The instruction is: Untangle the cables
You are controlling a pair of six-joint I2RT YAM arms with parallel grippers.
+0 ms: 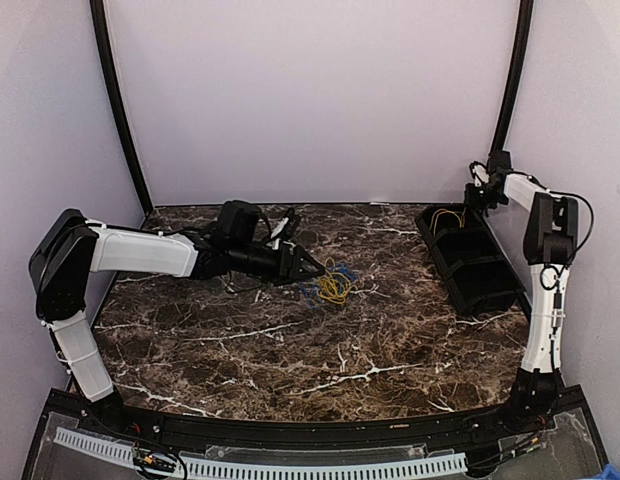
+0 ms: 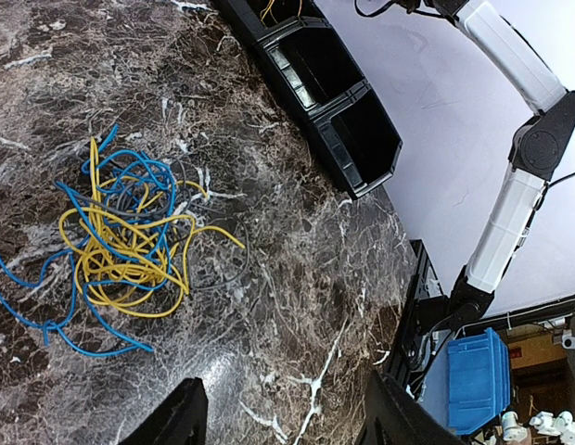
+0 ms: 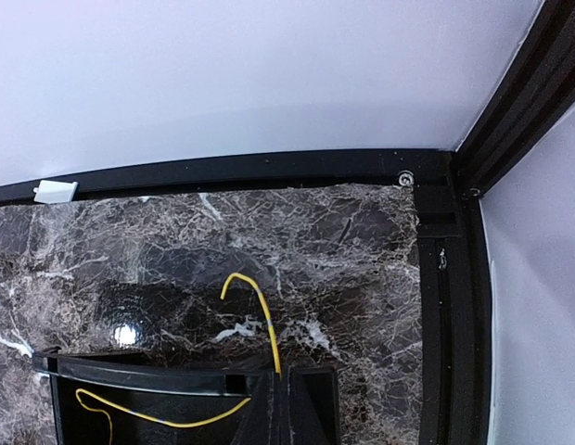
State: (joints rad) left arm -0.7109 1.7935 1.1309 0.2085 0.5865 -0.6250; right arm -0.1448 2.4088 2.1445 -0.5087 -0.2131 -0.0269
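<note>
A loose tangle of yellow and blue cables (image 1: 331, 285) lies mid-table, spread wide in the left wrist view (image 2: 121, 241). My left gripper (image 1: 312, 266) hovers just left of the tangle, jaws open and empty (image 2: 283, 422), with bare marble between the fingers. My right gripper (image 1: 477, 196) is over the far end of the black bin (image 1: 472, 258). It is shut (image 3: 286, 375) on one yellow cable (image 3: 262, 306), which arcs up out of the fingertips. The rest of that cable (image 3: 158, 419) lies inside the bin's far compartment.
The black bin (image 2: 336, 104) has several compartments and stands along the table's right side. A blue crate (image 2: 473, 380) sits beyond the table's near edge. Black frame rails (image 3: 440, 278) and white walls close the back and sides.
</note>
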